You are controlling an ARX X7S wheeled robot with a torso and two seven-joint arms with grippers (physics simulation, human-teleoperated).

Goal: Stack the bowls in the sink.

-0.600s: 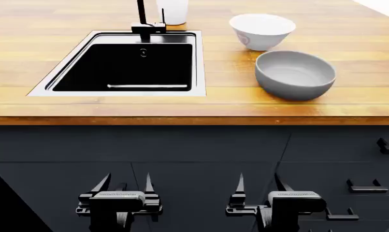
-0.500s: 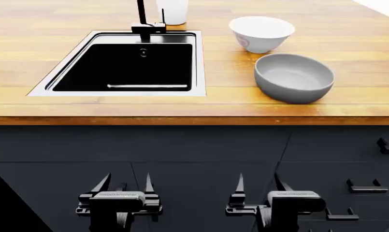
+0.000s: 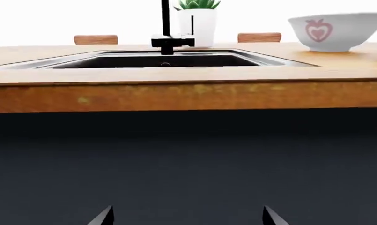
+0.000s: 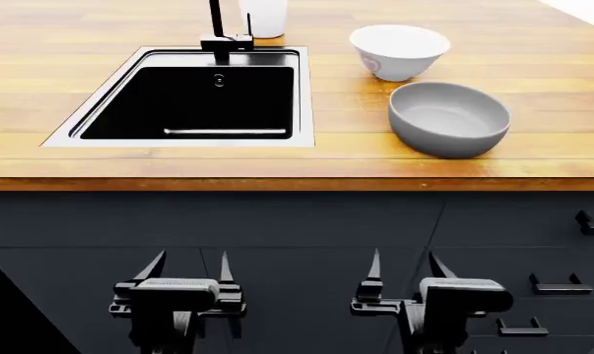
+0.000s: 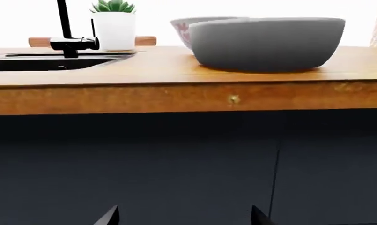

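Two bowls stand on the wooden counter, to the right of the sink (image 4: pixel 305 96). The wide matte grey bowl (image 4: pixel 449 118) is nearer the front edge, and the smaller white bowl (image 4: pixel 399 50) with a pink-red mark sits behind it. The black basin is empty, with the faucet (image 4: pixel 223 37) at its back. Both arms hang below the counter, in front of the dark cabinet. My left gripper (image 4: pixel 193 255) is open and empty under the sink. My right gripper (image 4: pixel 405 254) is open and empty under the grey bowl (image 5: pixel 266 44). The white bowl (image 3: pixel 335 33) shows in the left wrist view.
A white plant pot (image 4: pixel 265 16) stands behind the faucet. The counter's front edge (image 4: pixel 297 183) overhangs the dark cabinet, above both grippers. Black drawer handles (image 4: pixel 558 284) stick out at the lower right, beside the right arm.
Both grippers have risen slightly in front of the cabinet. The grey bowl shifted a little and has come to rest.
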